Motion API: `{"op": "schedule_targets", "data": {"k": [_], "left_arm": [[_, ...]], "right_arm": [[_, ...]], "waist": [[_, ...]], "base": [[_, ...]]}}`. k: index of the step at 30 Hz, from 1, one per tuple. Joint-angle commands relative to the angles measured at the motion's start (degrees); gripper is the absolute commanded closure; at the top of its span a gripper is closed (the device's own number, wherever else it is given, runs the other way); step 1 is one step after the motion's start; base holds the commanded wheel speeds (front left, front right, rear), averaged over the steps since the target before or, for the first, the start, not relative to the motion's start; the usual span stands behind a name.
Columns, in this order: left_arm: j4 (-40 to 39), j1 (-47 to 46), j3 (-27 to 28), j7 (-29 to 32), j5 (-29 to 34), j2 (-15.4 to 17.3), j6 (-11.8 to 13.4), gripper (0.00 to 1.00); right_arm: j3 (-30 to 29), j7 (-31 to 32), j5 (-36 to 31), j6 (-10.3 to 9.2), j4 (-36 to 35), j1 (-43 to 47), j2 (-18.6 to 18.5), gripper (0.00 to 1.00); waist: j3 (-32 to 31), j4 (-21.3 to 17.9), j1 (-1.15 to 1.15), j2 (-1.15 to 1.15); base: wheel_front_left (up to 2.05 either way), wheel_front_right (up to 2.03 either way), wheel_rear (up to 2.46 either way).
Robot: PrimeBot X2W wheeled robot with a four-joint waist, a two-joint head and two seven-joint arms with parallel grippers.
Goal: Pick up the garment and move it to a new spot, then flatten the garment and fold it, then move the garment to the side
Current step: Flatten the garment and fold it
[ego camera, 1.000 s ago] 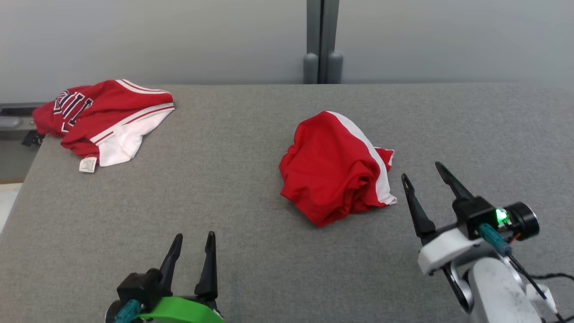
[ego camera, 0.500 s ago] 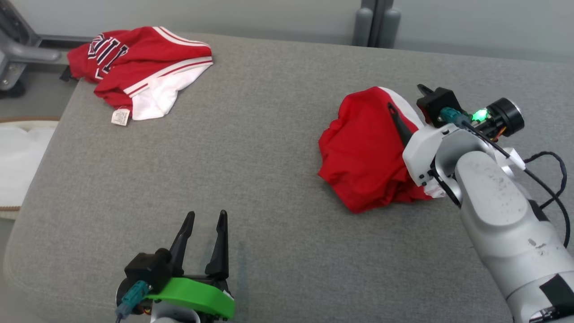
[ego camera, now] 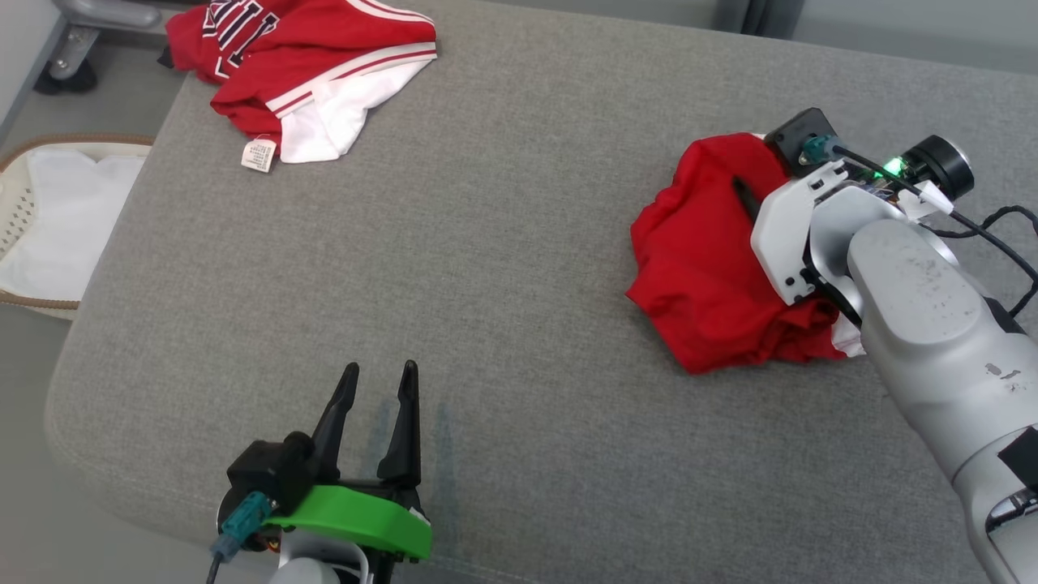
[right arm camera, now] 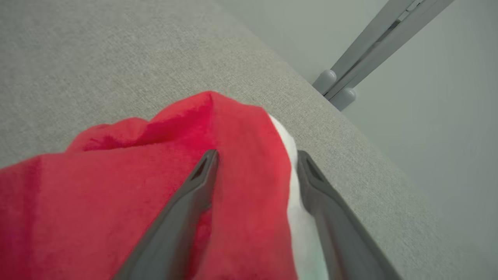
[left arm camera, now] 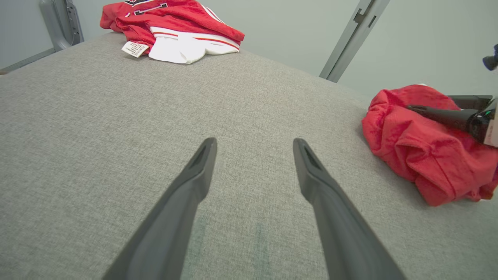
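Observation:
The garment [ego camera: 705,276] is a crumpled red heap with a white stripe, lying on the right part of the grey padded table [ego camera: 486,284]. My right gripper [ego camera: 758,174] is over its top, open. In the right wrist view the right gripper [right arm camera: 255,159] straddles a raised fold of the garment [right arm camera: 116,202], one finger on red cloth and the other on the white stripe. The left wrist view shows the garment [left arm camera: 420,155] at its right. My left gripper [ego camera: 379,369] hovers open near the table's front edge, and nothing is between the fingers of the left gripper [left arm camera: 255,142].
A second red and white jersey [ego camera: 308,65] with a label lies at the table's far left corner, also in the left wrist view as the jersey [left arm camera: 175,23]. A basket [ego camera: 20,154] lined with white cloth stands on the floor to the left. A grey post [left arm camera: 350,39] rises behind the table.
The head camera has tilted down and turned. My right gripper has gone forward from beside the garment to over its top, jaws still wide. The left gripper has moved slightly.

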Motion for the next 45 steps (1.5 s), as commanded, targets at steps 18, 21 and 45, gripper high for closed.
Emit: {"op": "schedule_targets", "data": {"k": [18,21,45], "left_arm": [[0.3,-0.8,1.2,0.0,1.8,0.1,0.0,0.0],[0.5,-0.2,1.6,0.0,2.4,0.1,-0.1,0.0],[1.2,2.9,2.9,0.0,4.2,0.1,-1.0,0.0]], "right_arm": [[2.9,-10.2,4.1,-0.06,0.4,-6.2,0.0,1.0],[3.4,-12.8,3.0,-0.06,-0.8,-7.2,0.5,1.0],[21.5,-19.2,4.4,-0.06,-6.7,16.8,9.2,0.96]], "waist": [[-3.0,-4.3,0.0,0.0],[-4.3,-5.4,0.0,0.0],[-8.9,-8.0,0.0,0.0]], "base": [[0.0,0.0,0.0],[0.0,0.0,0.0],[0.0,0.0,0.0]]}}
